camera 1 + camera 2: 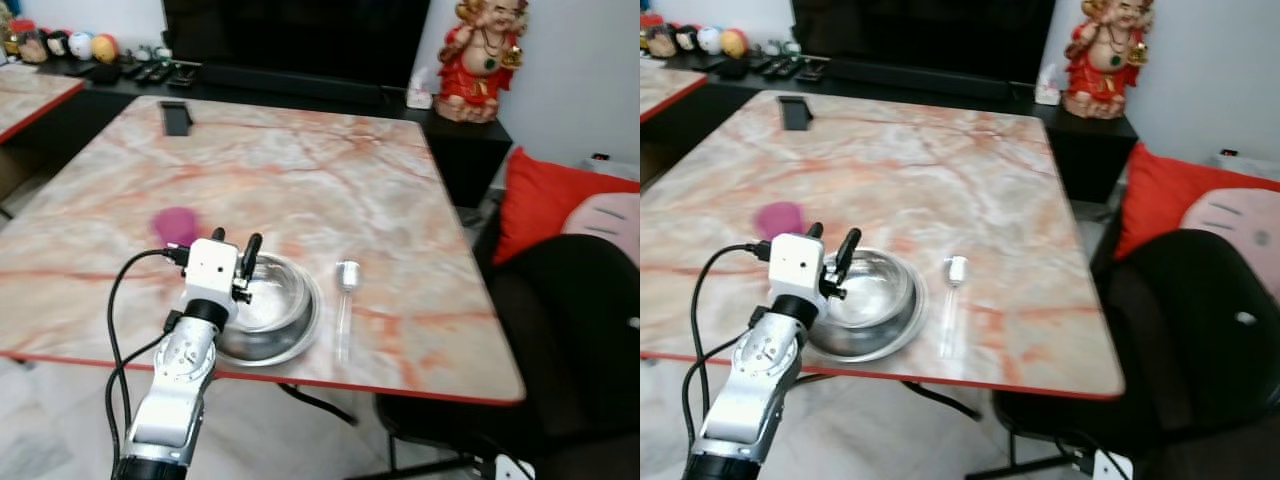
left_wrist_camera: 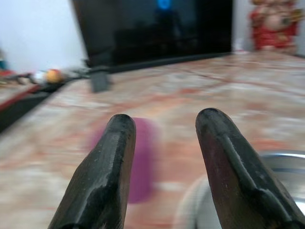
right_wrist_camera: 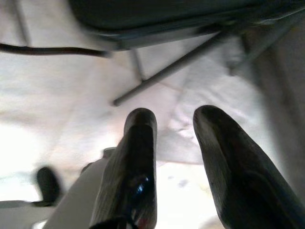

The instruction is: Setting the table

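Living room: a large marble-patterned table (image 1: 300, 180) with a red edge stands before a dark television (image 1: 295, 35) on a low black cabinet. A red and gold laughing Buddha statue (image 1: 485, 58) sits on the cabinet to the right of the screen. A black chair (image 1: 560, 340) with a red cushion (image 1: 545, 195) stands at the table's right side.

Near the table's front edge rests a stainless steel bowl (image 1: 275, 315), upright. Just to its right, apart from it, a metal spoon (image 1: 345, 300) lies with its bowl end pointing away from the robot. A purple cup (image 1: 175, 225) stands to the left of and behind the steel bowl. A small black object (image 1: 175, 117) lies at the far left of the tabletop.

The left gripper (image 1: 234, 247) hovers over the steel bowl's left rim, fingers (image 2: 107, 176) apart, holding nothing; the purple cup shows blurred beyond them. The right gripper (image 3: 174, 143) hangs low, pointing at pale floor and chair legs, fingers apart, empty
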You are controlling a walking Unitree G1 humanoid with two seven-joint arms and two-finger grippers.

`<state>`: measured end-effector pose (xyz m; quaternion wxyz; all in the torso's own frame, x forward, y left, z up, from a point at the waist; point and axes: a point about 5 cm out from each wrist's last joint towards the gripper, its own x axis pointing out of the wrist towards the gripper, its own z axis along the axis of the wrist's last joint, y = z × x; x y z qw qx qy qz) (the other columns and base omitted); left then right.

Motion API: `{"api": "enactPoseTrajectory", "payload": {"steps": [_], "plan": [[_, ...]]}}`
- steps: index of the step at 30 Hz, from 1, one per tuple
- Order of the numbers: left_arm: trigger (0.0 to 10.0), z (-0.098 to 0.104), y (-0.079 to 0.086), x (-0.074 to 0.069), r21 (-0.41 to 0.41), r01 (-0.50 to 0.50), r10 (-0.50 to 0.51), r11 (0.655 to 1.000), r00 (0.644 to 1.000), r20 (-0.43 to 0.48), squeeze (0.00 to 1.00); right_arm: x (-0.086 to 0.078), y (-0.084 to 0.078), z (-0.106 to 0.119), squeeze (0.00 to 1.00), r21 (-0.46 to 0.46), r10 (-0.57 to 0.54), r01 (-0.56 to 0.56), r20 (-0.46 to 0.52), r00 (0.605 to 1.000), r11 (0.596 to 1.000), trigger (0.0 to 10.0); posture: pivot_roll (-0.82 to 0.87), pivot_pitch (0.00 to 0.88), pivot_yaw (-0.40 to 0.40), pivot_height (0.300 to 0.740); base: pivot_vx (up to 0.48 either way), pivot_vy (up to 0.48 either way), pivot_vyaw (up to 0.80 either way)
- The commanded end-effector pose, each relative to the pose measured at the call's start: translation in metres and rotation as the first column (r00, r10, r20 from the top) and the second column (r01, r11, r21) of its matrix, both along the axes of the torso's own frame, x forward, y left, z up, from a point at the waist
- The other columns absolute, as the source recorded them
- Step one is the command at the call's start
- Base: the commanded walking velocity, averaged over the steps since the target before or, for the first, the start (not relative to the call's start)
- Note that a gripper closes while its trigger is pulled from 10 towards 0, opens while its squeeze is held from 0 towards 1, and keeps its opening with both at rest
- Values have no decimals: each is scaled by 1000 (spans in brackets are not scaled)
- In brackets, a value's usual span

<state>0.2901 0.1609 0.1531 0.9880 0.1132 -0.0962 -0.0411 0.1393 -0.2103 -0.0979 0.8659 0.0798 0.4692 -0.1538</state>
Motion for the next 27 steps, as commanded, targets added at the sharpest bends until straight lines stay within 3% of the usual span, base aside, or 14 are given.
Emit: {"api": "enactPoseTrajectory", "payload": {"steps": [1, 27], "plan": [[10000, 2, -12, 1, -21, 38, -38, 999, 999, 5, 0, -2, -11, 1, 0, -26, -16, 16, 0, 1000, 1000, 10000, 90, 0, -72, 740, 0, 439, 0], [10000, 2, -10, 1, -37, 18, -17, 999, 1000, 7, 0, -2, -13, 2, 0, -29, 1, -1, -3, 1000, 1000, 10000, 99, 0, -83, 740, 0, 438, 0]]}}
